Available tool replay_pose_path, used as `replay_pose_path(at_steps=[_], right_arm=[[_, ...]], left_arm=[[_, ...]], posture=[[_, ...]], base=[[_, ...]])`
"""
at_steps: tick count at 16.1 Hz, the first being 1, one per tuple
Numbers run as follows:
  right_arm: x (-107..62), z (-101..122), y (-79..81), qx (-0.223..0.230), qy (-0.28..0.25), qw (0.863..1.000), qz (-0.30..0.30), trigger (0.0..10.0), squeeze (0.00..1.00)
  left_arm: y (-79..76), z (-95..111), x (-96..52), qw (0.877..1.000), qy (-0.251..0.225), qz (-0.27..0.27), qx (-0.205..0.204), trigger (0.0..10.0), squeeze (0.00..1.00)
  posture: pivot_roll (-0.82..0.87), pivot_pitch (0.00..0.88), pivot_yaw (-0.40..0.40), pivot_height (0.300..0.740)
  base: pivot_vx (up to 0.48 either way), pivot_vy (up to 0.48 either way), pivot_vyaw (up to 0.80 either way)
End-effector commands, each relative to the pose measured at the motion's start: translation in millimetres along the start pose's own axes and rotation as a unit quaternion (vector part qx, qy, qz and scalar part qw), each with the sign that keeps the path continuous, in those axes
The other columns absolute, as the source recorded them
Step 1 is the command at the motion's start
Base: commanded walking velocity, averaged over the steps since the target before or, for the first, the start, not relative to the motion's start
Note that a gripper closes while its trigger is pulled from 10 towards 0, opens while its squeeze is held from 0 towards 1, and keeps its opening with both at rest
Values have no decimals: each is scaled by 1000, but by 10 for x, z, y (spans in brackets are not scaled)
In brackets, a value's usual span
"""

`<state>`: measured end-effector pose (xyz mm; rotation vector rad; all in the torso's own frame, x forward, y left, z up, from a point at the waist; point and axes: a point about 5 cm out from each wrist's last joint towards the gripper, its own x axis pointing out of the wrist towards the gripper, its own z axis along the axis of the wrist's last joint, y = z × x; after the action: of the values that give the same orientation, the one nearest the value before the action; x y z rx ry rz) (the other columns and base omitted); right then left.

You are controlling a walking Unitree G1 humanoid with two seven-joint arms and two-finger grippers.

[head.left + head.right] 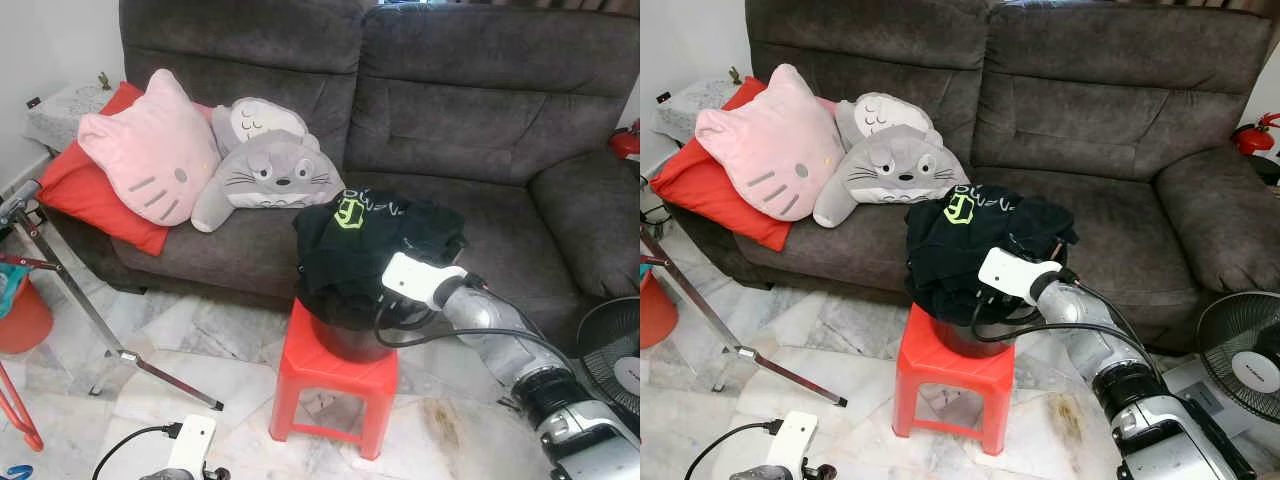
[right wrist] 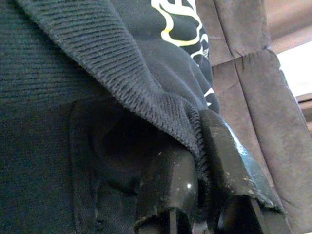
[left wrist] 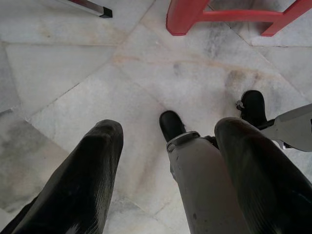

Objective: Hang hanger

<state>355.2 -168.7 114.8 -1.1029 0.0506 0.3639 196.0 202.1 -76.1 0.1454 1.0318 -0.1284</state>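
At centre frame a red plastic stool [image 1: 335,375] stands on the pale marble floor [image 1: 200,340] before the grey sofa [image 1: 480,130], carrying a dark bucket [image 1: 350,335] draped with a black garment [image 1: 370,240].

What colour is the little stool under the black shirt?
The stool is bright red. It shows best in the left eye view.
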Motion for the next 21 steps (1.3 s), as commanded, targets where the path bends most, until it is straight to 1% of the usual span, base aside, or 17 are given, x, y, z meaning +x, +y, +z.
replay_pose_path(at_steps=[1,4,5,6,7,10,12,14,16,17,18,19,20,21], right_arm=[[23,90,-63,-3,-20,1000,-8,0,0],[20,46,-99,-9,-7,1000,-17,0,0],[14,13,-136,-9,4,999,-31,0,0],[5,-24,-209,-9,14,998,-54,0,0],[2,-36,-236,-9,18,998,-63,0,0],[-32,-66,-501,19,30,989,-142,0,0],[-44,-26,-620,52,16,985,-164,0,0],[-59,12,-728,73,2,980,-185,0,0],[-68,63,-828,84,-13,976,-202,0,0],[-74,151,-931,115,-39,969,-214,0,0],[-80,177,-968,131,-47,966,-218,0,0],[-93,195,-1022,135,-52,964,-225,0,0],[-98,194,-1045,133,-51,963,-227,0,0],[-111,170,-1106,125,-44,962,-238,0,0]], left_arm=[[-1,-58,-5,1000,7,0,7,10000,0],[-2,-64,-6,1000,7,-1,8,10000,0],[-3,-65,-6,1000,7,-1,7,10000,0],[-2,-65,-6,1000,7,0,7,10000,0],[-2,-65,-6,1000,7,0,7,10000,0],[4,-52,-6,1000,5,1,9,10000,0],[9,-44,-6,1000,4,2,9,10000,0],[10,-39,-5,1000,3,2,9,10000,0],[12,-33,-5,1000,2,3,9,10000,0],[14,-27,-5,1000,2,3,9,10000,0],[13,-25,-4,1000,2,3,10,10000,0],[12,-23,-4,1000,1,3,9,10000,0],[12,-20,-3,1000,1,3,9,10000,0],[13,-17,-3,1000,1,4,9,10000,0]], posture=[[-135,0,-51,740],[-135,0,-51,740],[-133,0,-53,740],[-133,0,-53,740],[-133,0,-53,740],[-135,0,-53,740],[-137,0,-51,740],[-136,0,-49,740],[-138,0,-48,740],[-139,0,-48,740],[-139,0,-47,740],[-139,0,-48,740],[-139,0,-48,740],[-140,0,-47,740]], base=[[0,0,0],[0,0,0],[0,0,0],[0,0,0],[0,0,0],[0,0,0],[0,0,0],[0,0,0],[0,0,0],[0,0,0],[0,0,0],[0,0,0],[0,0,0],[0,0,0]])
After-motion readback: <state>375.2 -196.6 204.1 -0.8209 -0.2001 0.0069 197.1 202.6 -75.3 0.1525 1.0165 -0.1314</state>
